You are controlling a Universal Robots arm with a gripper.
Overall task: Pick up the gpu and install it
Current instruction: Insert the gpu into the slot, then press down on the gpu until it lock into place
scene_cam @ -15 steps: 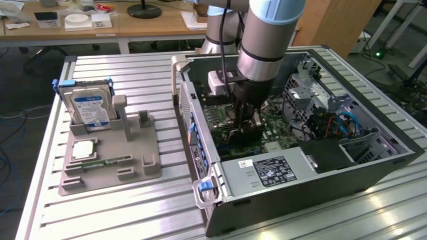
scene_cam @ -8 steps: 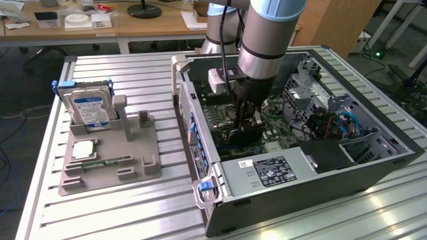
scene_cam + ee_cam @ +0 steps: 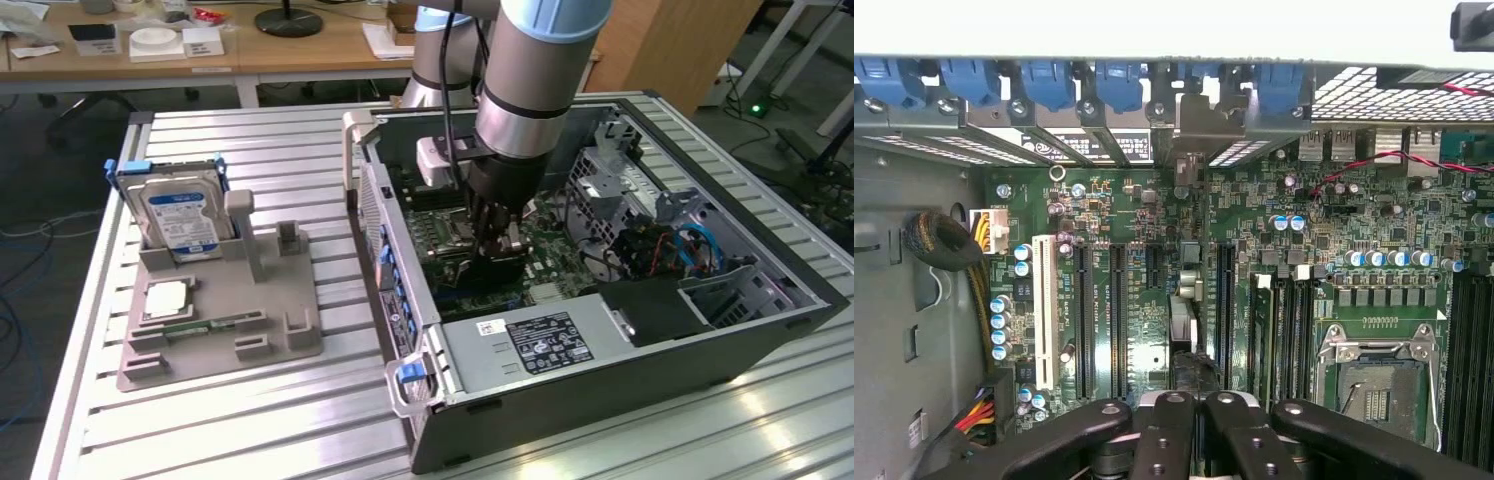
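The hand [image 3: 491,245] is clenched on the gpu [image 3: 1186,320], which stands on edge over the motherboard [image 3: 1129,200] inside the open computer case [image 3: 747,330]. In the wrist view the card runs between the long black slots, its metal bracket end at the case's rear wall with the blue clips [image 3: 1044,80]. On the desk [image 3: 240,430], at 9 o'clock of the case in the exterior view, a grey holder [image 3: 214,340] carries an upright hard drive [image 3: 180,220].
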